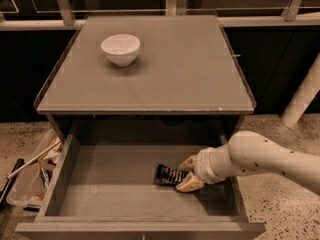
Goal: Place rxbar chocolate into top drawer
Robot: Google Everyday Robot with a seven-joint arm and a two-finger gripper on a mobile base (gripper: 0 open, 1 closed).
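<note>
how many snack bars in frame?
1. The rxbar chocolate is in the open top drawer, right of centre, one end between the jaws of the gripper, which reaches in from the right. The arm hides some drawer floor, so another could be there.

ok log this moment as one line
phase: place | end effector: inside top drawer, right side, shut on rxbar chocolate | bar: at or just above drawer floor | white bowl: on tabletop

Top drawer (100,184), open at frame bottom: floor free at left and centre. Gripper (183,175) and rxbar chocolate (168,174) occupy its lower right. Tabletop (175,69) overhangs the drawer's rear; white bowl (120,48) stands upper left.
</note>
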